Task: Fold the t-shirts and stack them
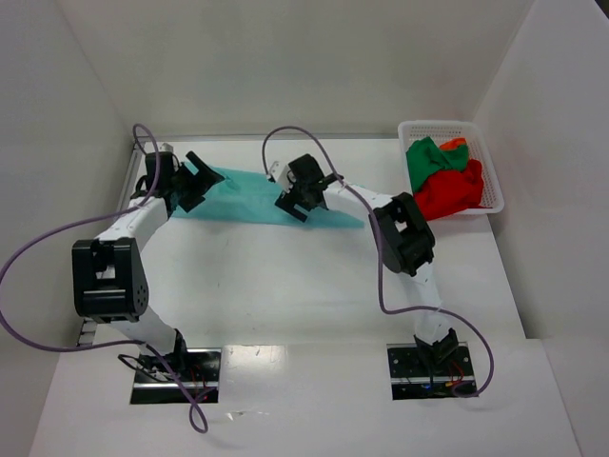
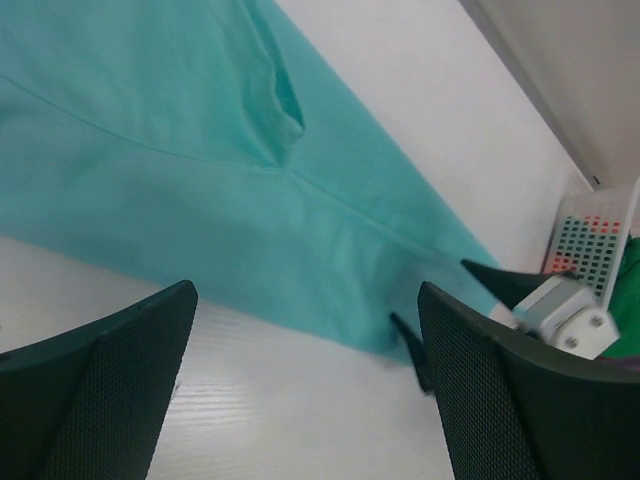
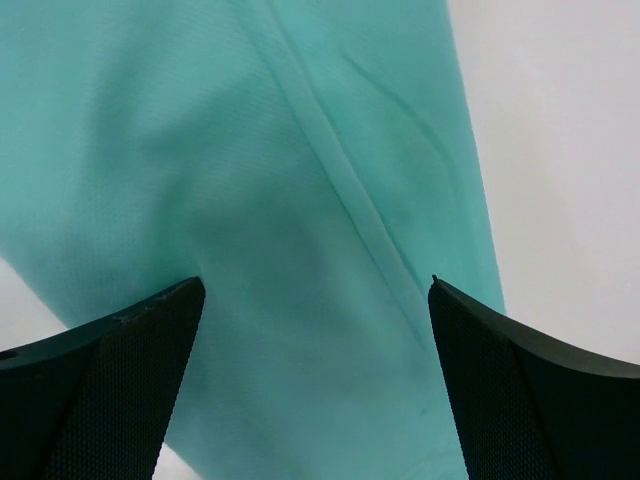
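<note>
Two arms reached over a teal t-shirt [image 1: 247,200] lying stretched along the far side of the table [image 1: 276,286] in the overhead view. The left gripper [image 1: 200,181] hung at the shirt's left end and the right gripper [image 1: 297,202] over its right half, both spread wide with nothing in them. A dark green t-shirt [image 1: 430,158], a red t-shirt [image 1: 452,192] and a glimpse of an orange t-shirt [image 1: 456,145] lay bunched in the white lattice basket [image 1: 436,125] at the far right corner.

The left wrist camera showed its dark padded fingers [image 2: 100,400] set far apart just above the near hem, where cloth met bare tabletop. A sleeve seam ran across the shirt beyond, and the other arm's gripper sat low on the cloth to the right.

The right wrist camera looked straight down on teal fabric filling the gap between its own fingers [image 3: 530,390], a stitched seam running diagonally beneath them. The jaws gaped fully and no cloth was caught.

By the look of it, the first shirt was laid out and the fold was about to begin. The next move called for both grippers to drop, pinch an edge apiece and carry it over together so the cloth did not skew
</note>
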Controlling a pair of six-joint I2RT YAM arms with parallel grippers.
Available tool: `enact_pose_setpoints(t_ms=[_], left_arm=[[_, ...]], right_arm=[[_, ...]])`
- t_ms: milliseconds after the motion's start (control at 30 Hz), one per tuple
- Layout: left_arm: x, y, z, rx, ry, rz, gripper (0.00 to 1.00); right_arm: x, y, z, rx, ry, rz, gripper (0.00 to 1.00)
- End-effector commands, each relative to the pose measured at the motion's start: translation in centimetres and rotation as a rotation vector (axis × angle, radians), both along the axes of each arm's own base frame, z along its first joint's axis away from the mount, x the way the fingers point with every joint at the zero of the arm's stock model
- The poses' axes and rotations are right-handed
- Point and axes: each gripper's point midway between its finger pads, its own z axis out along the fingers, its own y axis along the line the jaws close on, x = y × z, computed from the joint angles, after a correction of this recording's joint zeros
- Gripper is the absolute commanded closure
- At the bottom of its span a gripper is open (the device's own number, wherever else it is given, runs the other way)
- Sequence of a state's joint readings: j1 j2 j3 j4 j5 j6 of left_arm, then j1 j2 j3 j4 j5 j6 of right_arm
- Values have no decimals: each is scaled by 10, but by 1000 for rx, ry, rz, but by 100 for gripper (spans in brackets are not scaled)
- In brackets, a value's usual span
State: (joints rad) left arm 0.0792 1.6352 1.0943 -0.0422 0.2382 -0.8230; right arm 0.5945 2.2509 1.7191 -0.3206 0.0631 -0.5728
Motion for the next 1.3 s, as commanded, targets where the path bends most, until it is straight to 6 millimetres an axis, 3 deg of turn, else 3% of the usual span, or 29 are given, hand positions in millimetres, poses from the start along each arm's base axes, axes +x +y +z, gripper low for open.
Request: enact_pose_setpoints(t_ms=[0,267,300,333,367,400,533,567,600,833,967,1133,1200,1267], left_arm=[[-5,3,26,1,-60,19,1],[-18,34,15,32,-16,141,1],[-18,34,14,32,-16,141,0],[-20,39,6,30,11,153,0],[-20,43,3,30,21,162,0],[-21,43,-6,28,48,161,0],[-17,45,-21,47,76,156,0],[-9,47,-16,48,62,156,0],[-8,47,-26,57,93,146,0],[-2,51,-42,82,131,135,0],[2,50,-57,97,162,128,0],[28,35,-48,108,120,95,1],[33,23,-52,109,132,69,1],[38,19,-51,111,127,71,1]], right_arm=[[-74,19,-32,-37,191,90,1],[-160,59,-20,102,332,195,1],[-168,70,-4,161,330,198,1],[-172,72,3,194,338,195,1],[-191,77,1,215,376,218,1],[-198,81,15,255,376,211,1],[-230,83,21,307,406,217,1],[-240,84,21,312,423,228,1],[-246,86,23,319,428,245,1],[-261,78,33,393,436,189,1],[-249,68,59,430,322,130,1],[-225,50,83,423,187,49,1],[-218,42,82,402,167,22,1],[-216,35,66,360,191,-4,1]])
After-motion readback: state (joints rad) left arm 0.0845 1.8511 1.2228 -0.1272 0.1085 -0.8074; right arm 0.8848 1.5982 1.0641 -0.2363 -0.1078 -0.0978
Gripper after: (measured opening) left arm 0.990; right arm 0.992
